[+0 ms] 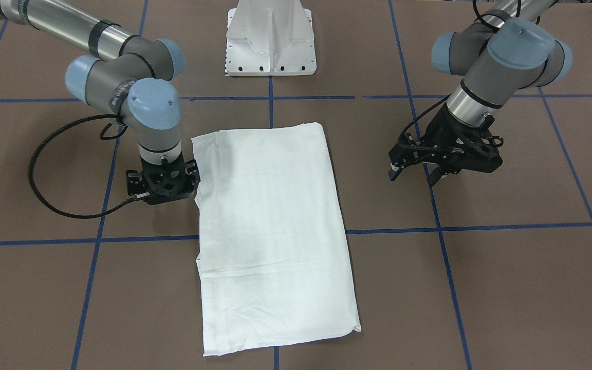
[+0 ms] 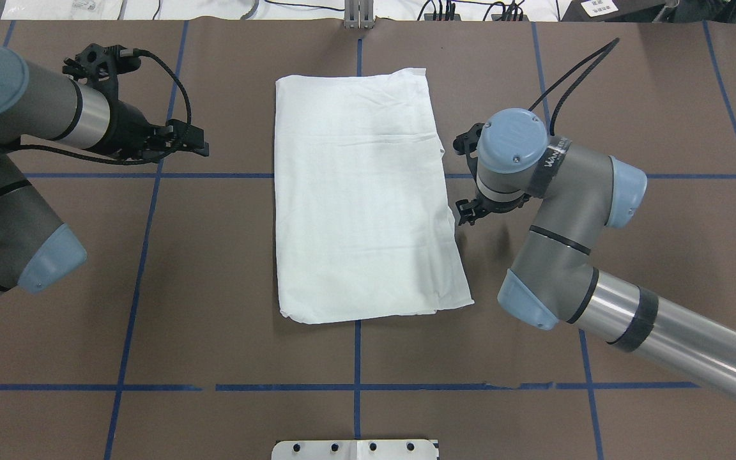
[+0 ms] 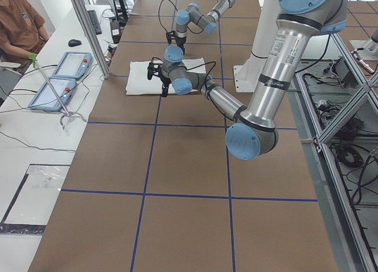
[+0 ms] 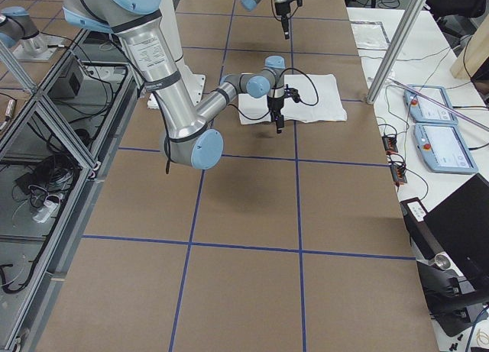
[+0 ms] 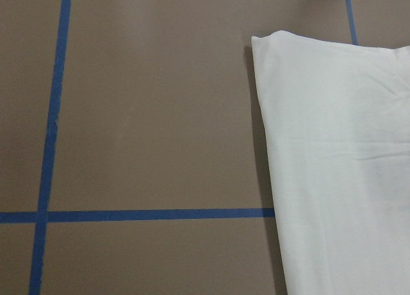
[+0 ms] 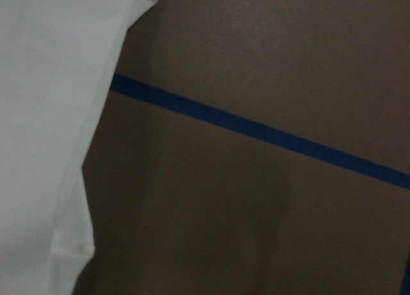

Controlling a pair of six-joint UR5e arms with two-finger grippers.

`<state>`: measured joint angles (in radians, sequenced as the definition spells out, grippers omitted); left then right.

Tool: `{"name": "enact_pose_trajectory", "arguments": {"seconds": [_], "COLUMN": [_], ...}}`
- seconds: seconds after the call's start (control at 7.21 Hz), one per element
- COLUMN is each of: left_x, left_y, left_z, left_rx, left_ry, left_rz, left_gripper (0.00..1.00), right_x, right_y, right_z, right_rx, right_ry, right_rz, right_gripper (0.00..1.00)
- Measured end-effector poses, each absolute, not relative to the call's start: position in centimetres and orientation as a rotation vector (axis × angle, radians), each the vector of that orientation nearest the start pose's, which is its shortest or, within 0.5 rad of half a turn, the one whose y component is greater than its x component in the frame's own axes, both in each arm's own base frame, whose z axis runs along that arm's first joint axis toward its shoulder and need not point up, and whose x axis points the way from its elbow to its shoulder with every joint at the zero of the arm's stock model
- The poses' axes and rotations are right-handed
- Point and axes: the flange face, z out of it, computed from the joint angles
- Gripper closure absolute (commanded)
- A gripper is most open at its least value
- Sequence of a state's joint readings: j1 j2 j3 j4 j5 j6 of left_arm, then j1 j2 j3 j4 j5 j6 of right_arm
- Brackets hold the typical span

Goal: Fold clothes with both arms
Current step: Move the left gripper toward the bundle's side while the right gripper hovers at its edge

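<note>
1. Nearest to the front-facing camera was seen the short edge of the white shirt (image 1: 275, 231) that lay farthest from both end effectors. The garment was spread flat on the brown bench (image 1: 506, 288) as a long rectangle, with sleeves and collar tucked out of sight and no print shown.
2. The right end effector (image 1: 162, 186) was held low and pointed straight down, with the shirt's long edge just beside it on its inner side. Whether the cloth was touched could not be told. The fingers were parted.
3. The left end effector (image 1: 413, 176) was held tilted above the bench with its fingers parted and nothing between them. The shirt lay well apart from it, across a strip of bare bench.
4. The folding was judged to be well along. A crosswise fold seemed to be left, and the step in hand was taken to be the approach to the cloth's edges.
5. For that step to be done well, matching points on the two long edges should be chosen, and every layer should be pinched, not the top one alone.
6. The cloth should then be lifted evenly and kept lightly taut between the two end effectors.
7. Release should be held back until the carried edge is squared over the resting one, otherwise the earlier folds could be pulled open.
</note>
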<state>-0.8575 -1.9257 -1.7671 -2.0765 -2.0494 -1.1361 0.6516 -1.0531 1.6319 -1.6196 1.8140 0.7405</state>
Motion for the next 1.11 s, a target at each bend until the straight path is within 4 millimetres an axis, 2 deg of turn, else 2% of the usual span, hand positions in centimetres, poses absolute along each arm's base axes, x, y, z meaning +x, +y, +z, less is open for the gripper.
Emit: {"name": "enact_pose_trajectory", "arguments": {"seconds": [0.14, 0.28, 0.55, 0.83, 0.97, 1.11], "left_x": [33.2, 33.3, 33.4, 33.9, 35.1, 37.7], "left_y": [-51.8, -51.8, -52.0, -51.7, -50.8, -48.7], "left_z": [30.9, 30.6, 30.6, 30.6, 30.4, 30.1], "left_rx": [0.280, 0.282, 0.281, 0.271, 0.238, 0.166], "left_ry": [1.088, 1.091, 1.090, 1.093, 1.105, 1.123], "left_rz": [-0.124, -0.123, -0.123, -0.125, -0.136, -0.162], "left_gripper": [0.00, 0.00, 0.00, 0.00, 0.00, 0.00], "right_x": [-45.6, -45.1, -45.1, -45.1, -44.4, -43.4], "right_y": [-49.8, -50.2, -51.1, -50.9, -50.2, -49.1], "right_z": [35.1, 34.0, 30.2, 27.4, 26.6, 26.2], "right_rx": [0.181, 0.191, 0.223, 0.226, 0.213, 0.191], "right_ry": [-0.562, -0.584, -0.637, -0.697, -0.732, -0.769], "right_rz": [-0.226, -0.216, -0.208, -0.216, -0.213, -0.202], "right_gripper": [0.00, 0.00, 0.00, 0.00, 0.00, 0.00]}}
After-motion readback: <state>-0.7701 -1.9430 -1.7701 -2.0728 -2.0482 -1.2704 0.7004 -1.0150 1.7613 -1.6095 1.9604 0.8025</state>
